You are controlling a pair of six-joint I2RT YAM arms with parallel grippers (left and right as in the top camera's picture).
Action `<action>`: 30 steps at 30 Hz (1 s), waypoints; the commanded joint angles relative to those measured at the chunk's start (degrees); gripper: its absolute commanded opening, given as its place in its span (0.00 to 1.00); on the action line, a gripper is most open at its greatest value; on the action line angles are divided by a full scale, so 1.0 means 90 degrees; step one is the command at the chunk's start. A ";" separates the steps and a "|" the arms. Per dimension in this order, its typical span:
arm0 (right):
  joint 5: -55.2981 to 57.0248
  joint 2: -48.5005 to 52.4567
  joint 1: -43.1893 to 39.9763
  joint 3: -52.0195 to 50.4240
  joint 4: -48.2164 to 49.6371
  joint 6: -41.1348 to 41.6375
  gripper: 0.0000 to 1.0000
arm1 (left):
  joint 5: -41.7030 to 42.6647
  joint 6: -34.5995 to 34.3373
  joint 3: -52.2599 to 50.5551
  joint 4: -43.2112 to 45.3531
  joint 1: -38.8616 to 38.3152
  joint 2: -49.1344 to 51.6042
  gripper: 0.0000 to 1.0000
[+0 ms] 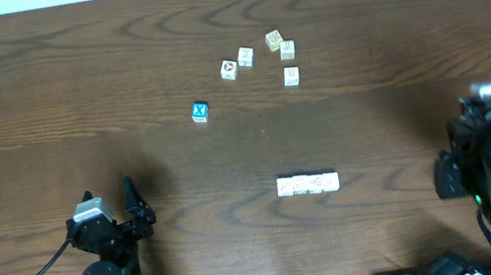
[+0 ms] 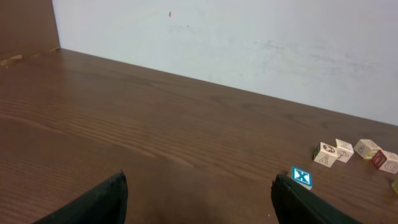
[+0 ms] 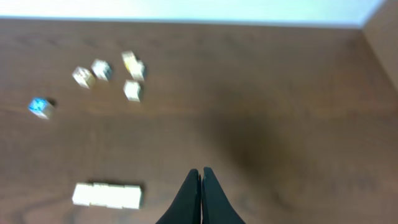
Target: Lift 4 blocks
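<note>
A dark brown wood-grain table (image 1: 19, 95) fills the overhead view, and a plain white wall (image 2: 249, 37) stands at its far edge. The blocks (image 1: 307, 184) lie in one straight row, pressed face to face into a short cream bar. Its long axis runs left to right across the table, along the grain and square to the reach of both arms. One end points towards the left arm and the other towards the right. The seams are too faint to count the cubes surely. The row sits flat on the near half of the table, between the two arms and well apart from each.

The left gripper (image 1: 108, 195) hangs above the table at the near left, its fingers spread wide with nothing between them. The right gripper (image 3: 201, 180) has its fingers pressed together on nothing, their tips aimed at the far side, with the row off to their left.

On the far half, five loose cream cubes (image 1: 245, 57) lie scattered near one another, and a blue-faced cube (image 1: 200, 112) lies apart, left of and nearer than them
</note>
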 commanded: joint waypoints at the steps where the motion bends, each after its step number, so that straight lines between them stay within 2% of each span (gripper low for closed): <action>1: 0.0187 -0.0092 -0.0017 -0.0080 -0.0328 0.0622 0.01 | -0.0155 0.0010 -0.0109 -0.0265 -0.0027 -0.0005 0.74; 4: 0.0182 -0.0095 -0.0015 -0.0092 -0.0760 0.0967 0.01 | -0.0219 0.0005 -0.0109 0.0058 -0.0027 -0.0005 0.74; 9: 0.0155 -0.0270 -0.0015 -0.0092 -0.1219 0.1105 0.01 | -0.0435 0.0012 -0.0109 -0.0250 -0.0027 -0.0005 0.74; 12: 0.0087 -0.0559 -0.0012 -0.0092 -0.1489 0.1107 0.01 | -0.0573 -0.0005 -0.0109 -0.0097 -0.0027 0.0000 0.74; 18: 0.0022 -0.1219 -0.0012 -0.0092 -0.2023 0.1328 0.01 | 0.0197 -0.0204 0.0146 -0.0063 -0.0027 0.0000 0.75; 23: 0.0010 -0.1732 -0.0012 -0.0090 -0.2392 0.1727 0.01 | 0.0738 -0.0202 0.1037 -0.0296 -0.0027 0.0000 0.74; 30: -0.0100 -0.2096 -0.0017 -0.0090 -0.2380 0.1819 0.01 | 0.0738 -0.0202 0.2693 -0.1656 -0.0027 0.0000 0.74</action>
